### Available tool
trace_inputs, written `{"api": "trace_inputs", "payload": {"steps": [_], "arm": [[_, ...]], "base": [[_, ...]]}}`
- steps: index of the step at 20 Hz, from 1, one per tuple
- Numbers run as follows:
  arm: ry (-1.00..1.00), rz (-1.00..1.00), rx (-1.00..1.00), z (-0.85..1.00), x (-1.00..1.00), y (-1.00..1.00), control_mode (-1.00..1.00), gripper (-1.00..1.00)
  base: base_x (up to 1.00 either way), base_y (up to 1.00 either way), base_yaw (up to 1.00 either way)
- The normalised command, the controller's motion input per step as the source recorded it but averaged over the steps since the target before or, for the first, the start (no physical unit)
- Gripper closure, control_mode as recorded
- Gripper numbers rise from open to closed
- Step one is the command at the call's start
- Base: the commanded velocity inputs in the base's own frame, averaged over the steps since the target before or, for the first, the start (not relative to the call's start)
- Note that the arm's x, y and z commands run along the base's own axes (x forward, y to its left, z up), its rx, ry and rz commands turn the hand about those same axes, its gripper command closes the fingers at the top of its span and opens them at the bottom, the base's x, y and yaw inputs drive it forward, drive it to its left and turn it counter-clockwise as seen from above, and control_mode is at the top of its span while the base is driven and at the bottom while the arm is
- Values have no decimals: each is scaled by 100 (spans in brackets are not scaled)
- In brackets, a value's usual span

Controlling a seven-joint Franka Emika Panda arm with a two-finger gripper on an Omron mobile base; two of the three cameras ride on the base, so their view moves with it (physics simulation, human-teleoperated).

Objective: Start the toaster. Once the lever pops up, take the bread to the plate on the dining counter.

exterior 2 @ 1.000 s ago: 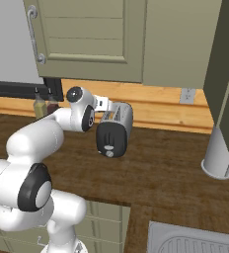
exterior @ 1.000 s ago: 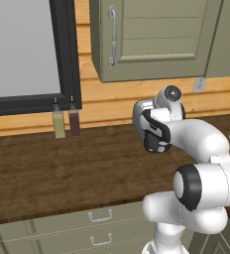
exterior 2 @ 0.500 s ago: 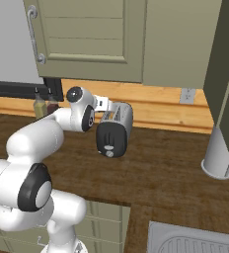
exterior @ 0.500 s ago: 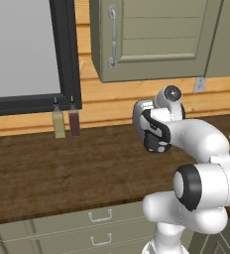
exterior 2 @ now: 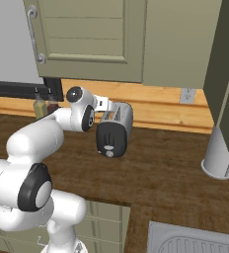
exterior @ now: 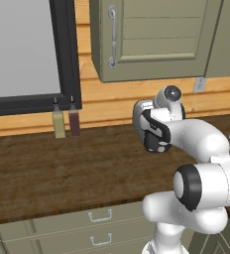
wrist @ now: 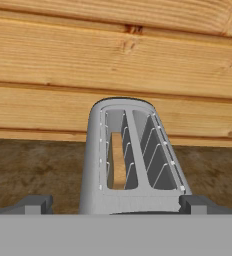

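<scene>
**Jaws wide above the toaster**

One toaster (wrist: 133, 165) sits just below the empty, fully spread jaws, on the surface (exterior 2: 166, 173). The hand view alone shows one bread (wrist: 119, 160) slice in its left slot. Two bottles (exterior: 66, 123) stand well off to the left.

Dark wood counter (exterior 2: 161, 173) — toaster (exterior 2: 115, 129), two bottles (exterior: 66, 123), grey cylinder (exterior 2: 217, 154)
</scene>
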Motion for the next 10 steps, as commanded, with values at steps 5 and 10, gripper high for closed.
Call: {"api": "trace_inputs", "payload": {"steps": [5, 10], "arm": [[0, 0, 0, 0, 0, 0, -100, -100], [0, 0, 0, 0, 0, 0, -100, -100]], "base": [[0, 0, 0], [0, 0, 0]]}}
